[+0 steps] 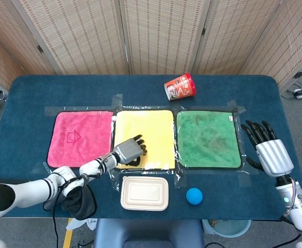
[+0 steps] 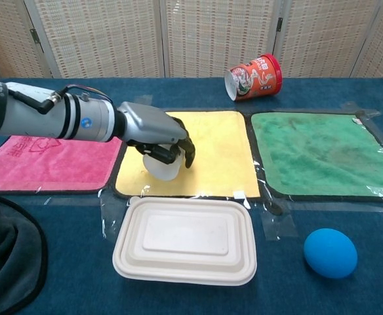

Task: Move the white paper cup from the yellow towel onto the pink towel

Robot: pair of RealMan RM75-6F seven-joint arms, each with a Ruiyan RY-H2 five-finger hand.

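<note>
So, left hand point(image 2: 159, 134) wrapped over the white paper cup point(image 2: 161, 164) on the yellow towel point(image 2: 214, 164).
Squeeze gently, lift clear, then go left to the pink towel point(image 2: 47, 161); right hand point(image 1: 269, 151) hangs spread, holding nothing.

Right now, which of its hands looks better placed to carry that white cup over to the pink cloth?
Its left hand: it already grips the white paper cup, beside the pink towel.

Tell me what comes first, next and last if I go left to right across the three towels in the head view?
Pink towel → yellow towel → green towel.
</note>
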